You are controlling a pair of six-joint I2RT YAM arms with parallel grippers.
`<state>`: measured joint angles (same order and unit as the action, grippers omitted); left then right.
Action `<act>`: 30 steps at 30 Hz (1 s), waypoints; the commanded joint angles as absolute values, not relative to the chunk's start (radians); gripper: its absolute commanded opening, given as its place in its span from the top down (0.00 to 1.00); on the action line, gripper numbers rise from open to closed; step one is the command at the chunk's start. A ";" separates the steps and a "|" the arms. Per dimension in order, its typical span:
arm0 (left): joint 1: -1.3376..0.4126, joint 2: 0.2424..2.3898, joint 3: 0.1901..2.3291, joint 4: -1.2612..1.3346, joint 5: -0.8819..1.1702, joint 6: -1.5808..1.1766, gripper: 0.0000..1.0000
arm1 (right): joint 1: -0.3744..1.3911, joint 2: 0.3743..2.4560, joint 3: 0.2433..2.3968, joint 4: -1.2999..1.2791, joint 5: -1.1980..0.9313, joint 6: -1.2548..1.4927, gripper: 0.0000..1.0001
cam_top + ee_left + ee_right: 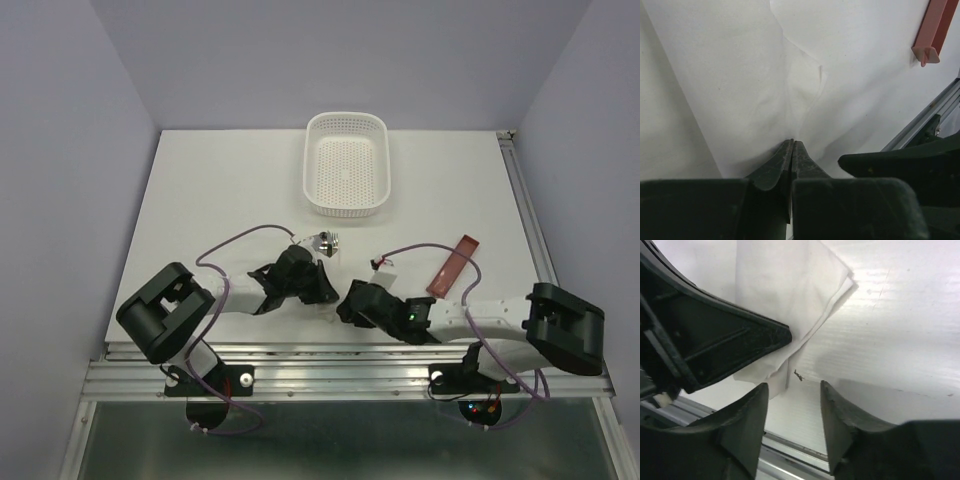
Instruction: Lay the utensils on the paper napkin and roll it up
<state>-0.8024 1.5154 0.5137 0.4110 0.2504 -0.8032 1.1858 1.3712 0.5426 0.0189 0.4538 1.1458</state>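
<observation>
Evidently the left gripper has its fingers pressed together on a puckered fold of the paper napkin, probably to stop it springing open. The napkin lies well apart from the white basket, on its near side. The right gripper hangs low beside the napkin's edge, fingers apart and empty. Both wrists bend inward, facing each other. I can't see the spoon.
</observation>
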 commanded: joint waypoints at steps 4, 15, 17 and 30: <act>-0.805 1.502 0.457 0.379 0.210 -0.798 0.92 | 0.896 1.192 0.639 -0.081 0.220 0.838 0.37; -0.805 1.508 0.445 0.388 0.218 -0.782 0.92 | 0.644 1.495 0.864 -0.025 -0.221 0.554 0.30; -0.805 1.508 0.440 0.388 0.219 -0.781 0.92 | 0.641 1.540 0.879 0.026 -0.274 0.532 0.27; -0.805 1.480 0.405 0.425 0.241 -0.778 0.92 | 0.641 1.736 0.899 0.144 -0.368 0.457 0.28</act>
